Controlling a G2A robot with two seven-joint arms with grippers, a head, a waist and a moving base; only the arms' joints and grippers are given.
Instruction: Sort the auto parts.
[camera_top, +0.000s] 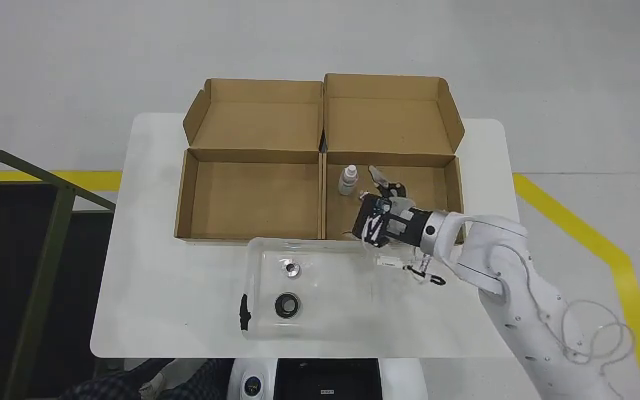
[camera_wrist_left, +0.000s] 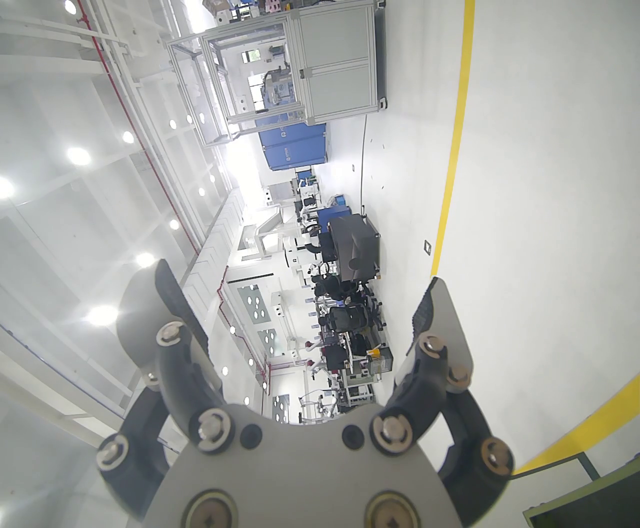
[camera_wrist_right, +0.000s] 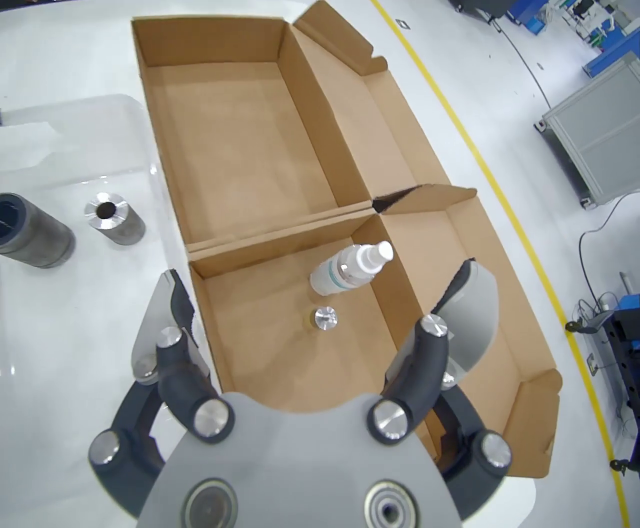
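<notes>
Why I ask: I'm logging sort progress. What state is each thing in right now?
left box: lid open, empty.
bottle: upright, capped.
metal disc: lying flat beside the bottle.
right box: lid open, holding bottle and metal disc.
dark sleeve: upright.
silver bushing: upright.
clear tray: holding dark sleeve and silver bushing.
right gripper: open, empty, over right box.
left gripper: open, empty.

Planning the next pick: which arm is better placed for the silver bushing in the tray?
Likely right: the right end effector hangs open over the box beside the tray, near the silver bushing; the left end effector faces away.
</notes>
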